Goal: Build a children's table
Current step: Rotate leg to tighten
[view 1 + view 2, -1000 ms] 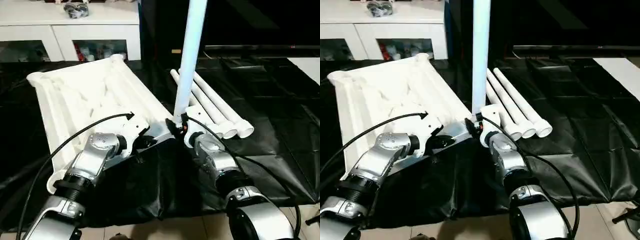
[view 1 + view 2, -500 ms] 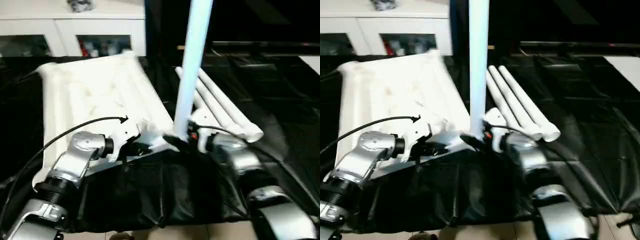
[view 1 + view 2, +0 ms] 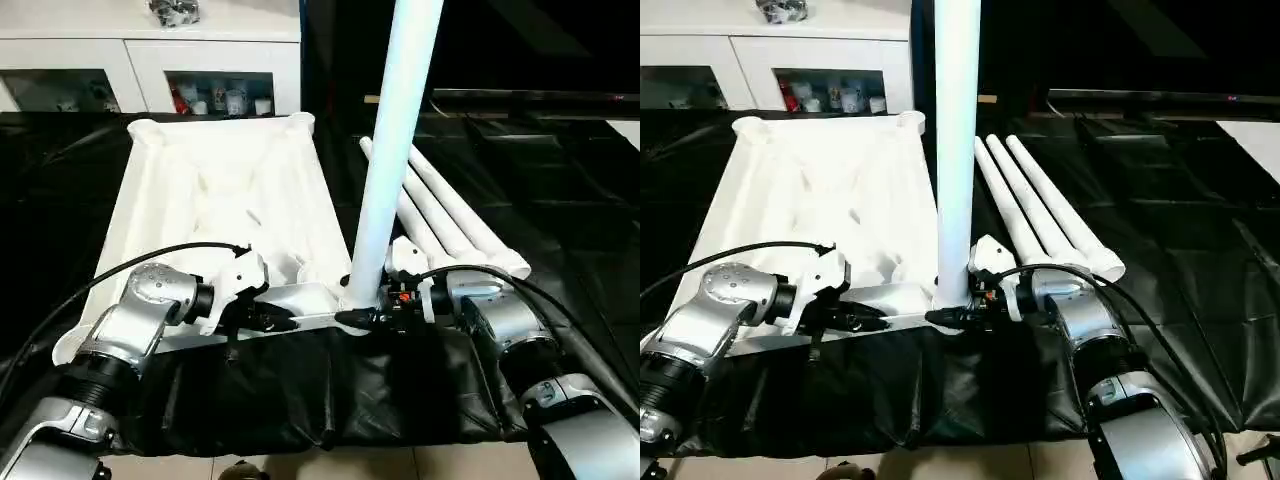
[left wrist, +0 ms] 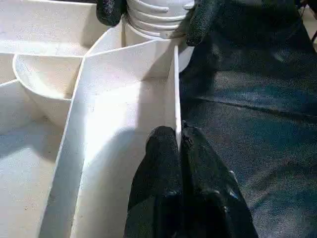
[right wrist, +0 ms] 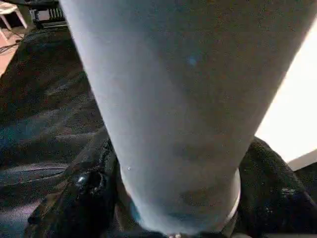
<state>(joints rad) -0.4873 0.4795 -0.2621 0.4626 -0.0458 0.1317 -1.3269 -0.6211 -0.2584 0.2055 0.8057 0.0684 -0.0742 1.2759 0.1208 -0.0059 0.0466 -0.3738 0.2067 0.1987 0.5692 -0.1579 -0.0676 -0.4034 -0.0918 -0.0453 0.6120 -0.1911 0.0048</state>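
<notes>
Children's table point(image 3: 220, 190) lies upside down; left gripper point(image 4: 179, 144) pinches its rim rib tight, right gripper point(image 5: 168, 208) jaws clasp the upright leg point(image 3: 395, 150).

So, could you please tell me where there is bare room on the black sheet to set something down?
The black plastic sheet lies bare beyond the three loose white tube legs. It is crowded where the upright white leg meets the upturned white tabletop, between both grippers.

White tabletop point(image 3: 215, 200) upside down; one leg point(image 3: 395, 150) upright
</notes>
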